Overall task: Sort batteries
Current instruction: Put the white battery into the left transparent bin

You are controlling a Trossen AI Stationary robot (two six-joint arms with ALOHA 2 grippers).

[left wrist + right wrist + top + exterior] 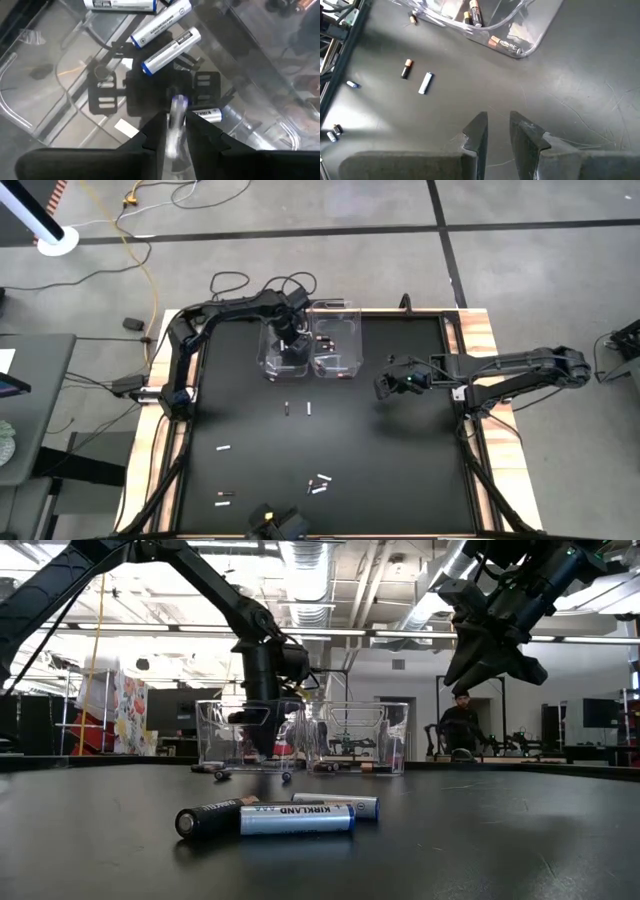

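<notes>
The left gripper (175, 131) reaches down into the left clear rectangular plastic bin (270, 363) at the table's far side, its fingers loosely pinching a slim white battery with a blue end (176, 120) above other white batteries (170, 47) on the bin floor: the drop-off step, I judge. The right gripper (496, 131) hovers right of the bins, fingers slightly apart, empty. Next, release and lift clear toward the loose batteries (318, 484) scattered on the black tabletop (400, 460).

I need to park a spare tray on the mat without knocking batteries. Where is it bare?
Bare: the mat's right half, below the right pincer out to the table's right edge. Crowded: the two clear bins where the left pincer works, the battery pair mid-mat, and the scattered batteries along the near edge.
</notes>
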